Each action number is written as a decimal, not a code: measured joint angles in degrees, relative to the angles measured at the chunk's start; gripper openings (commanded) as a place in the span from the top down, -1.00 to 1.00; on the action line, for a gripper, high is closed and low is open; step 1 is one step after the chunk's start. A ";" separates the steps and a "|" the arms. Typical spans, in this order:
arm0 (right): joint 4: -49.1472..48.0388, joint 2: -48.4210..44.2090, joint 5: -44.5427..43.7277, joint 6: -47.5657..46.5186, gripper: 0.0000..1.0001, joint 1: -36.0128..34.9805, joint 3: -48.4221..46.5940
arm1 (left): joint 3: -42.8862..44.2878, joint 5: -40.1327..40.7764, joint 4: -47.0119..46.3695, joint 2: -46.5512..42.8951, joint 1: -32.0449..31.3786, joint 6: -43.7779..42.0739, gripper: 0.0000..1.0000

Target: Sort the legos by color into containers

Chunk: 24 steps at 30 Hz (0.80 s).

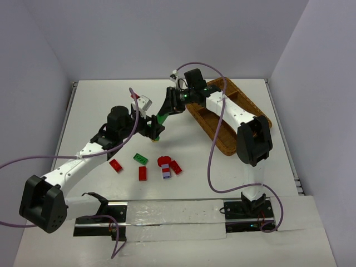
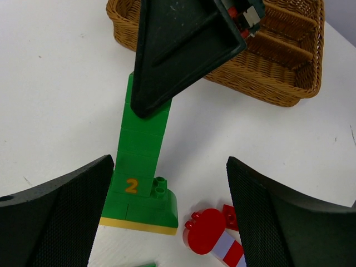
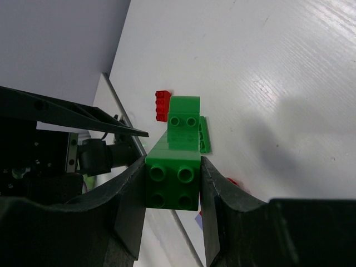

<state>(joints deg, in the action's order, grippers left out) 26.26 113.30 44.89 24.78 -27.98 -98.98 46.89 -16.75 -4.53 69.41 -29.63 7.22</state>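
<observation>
wicker tray (image 2: 267,83): beyond left fingers, contents unclear | right gripper (image 3: 172,167): pinching green lego stack (image 3: 172,186) | left gripper (image 2: 169,167): fingers spread, stack base and red lego (image 2: 204,231) between them

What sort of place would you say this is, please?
Probably a robot lab workcell: a white table boxed in by plain walls, two arms bolted at its edge, and toy bricks with a wicker tray.

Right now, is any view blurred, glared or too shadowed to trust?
Top external: evenly lit, soft shadows only. Left wrist: tall green brick stack sharp between the open left claw. Right wrist: right claw grips it, sharp; dim shadow across white table.
</observation>
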 measured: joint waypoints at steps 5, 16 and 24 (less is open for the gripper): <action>-0.18 -0.04 0.34 0.67 1.00 0.00 0.00 | 0.00 1.52 -1.93 0.49 -0.72 -0.58 -0.67; -0.26 -0.04 1.27 1.37 1.00 0.00 0.00 | 0.00 3.84 -6.29 3.49 -0.79 -0.94 -0.47; -2.55 -0.04 2.93 3.24 1.00 0.00 0.01 | 0.01 4.08 -6.64 4.46 -0.79 -1.93 -0.10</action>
<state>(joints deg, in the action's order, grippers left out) 23.72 113.25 47.81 28.03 -27.99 -98.97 46.91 -12.67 -11.16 73.87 -30.41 5.29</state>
